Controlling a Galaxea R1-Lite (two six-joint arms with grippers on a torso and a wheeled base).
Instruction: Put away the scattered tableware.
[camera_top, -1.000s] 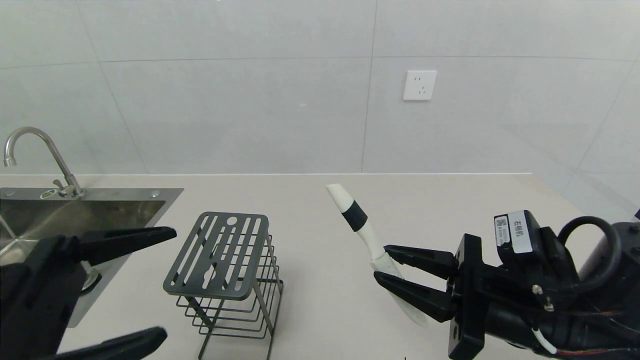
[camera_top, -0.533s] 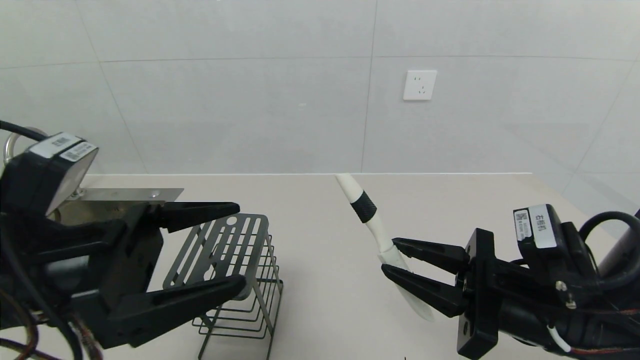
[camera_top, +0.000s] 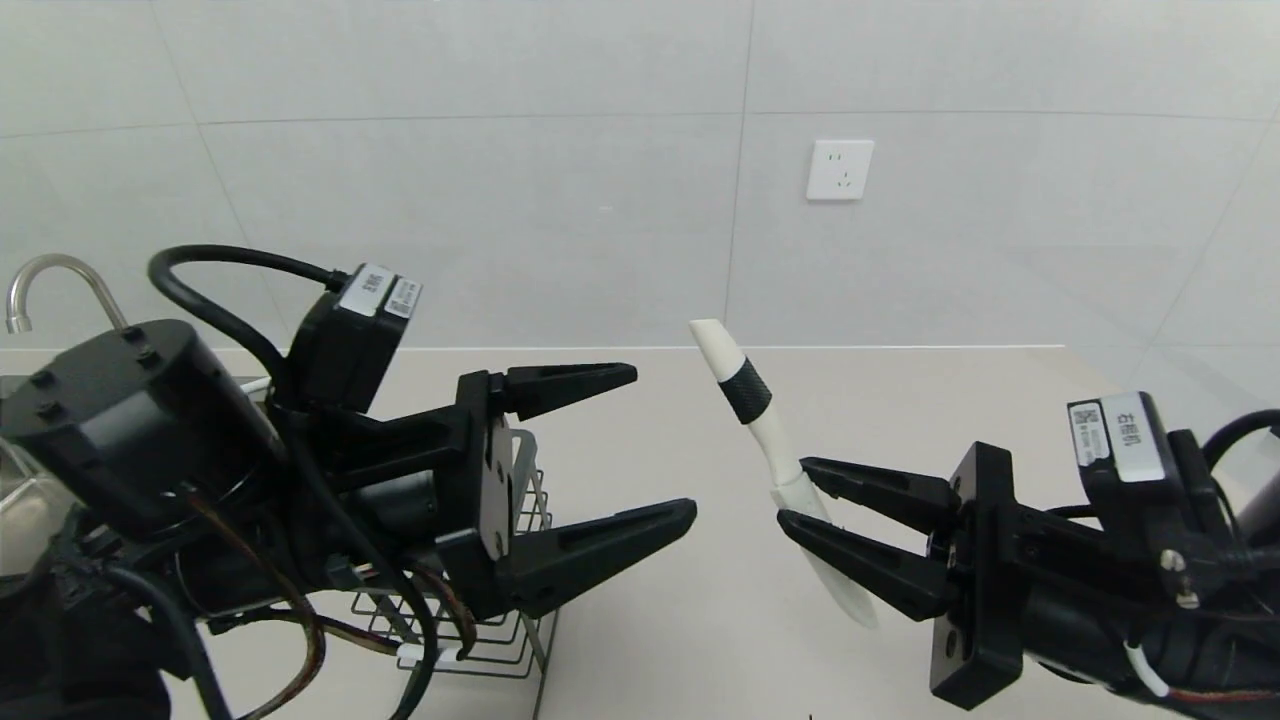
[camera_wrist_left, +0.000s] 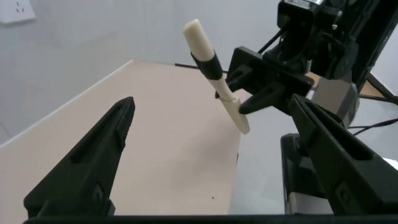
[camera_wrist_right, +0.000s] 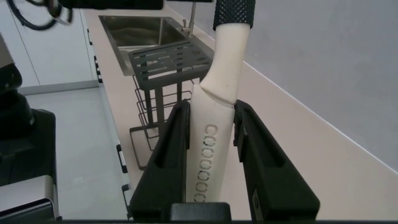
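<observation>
In the head view, the left end effector (camera_top: 664, 441) is hanging at centre left of the frame with its fingers spread wide, gripping nothing. It is covering most of a dark wire rack (camera_top: 510, 640), which is standing on the pale bench (camera_top: 680, 620) at lower left. At lower right, the right end effector (camera_top: 794, 490) is pinching a white knife (camera_top: 760, 430) by its blade. The knife is tilting, its black-banded handle pointing up toward the centre of the frame, above the bench. A tap (camera_top: 50, 275) is curving at far left, and a socket (camera_top: 840, 170) is sitting on the wall at upper right.

In the left wrist view, the spread fingers (camera_wrist_left: 93, 155) are framing the knife (camera_wrist_left: 205, 50), which is well apart from them in the other end effector's grip.

In the right wrist view, the two fingers (camera_wrist_right: 174, 137) are pressing on the edges of the blade. The rack (camera_wrist_right: 168, 62) is standing beyond, with the sink (camera_wrist_right: 134, 28) behind it.
</observation>
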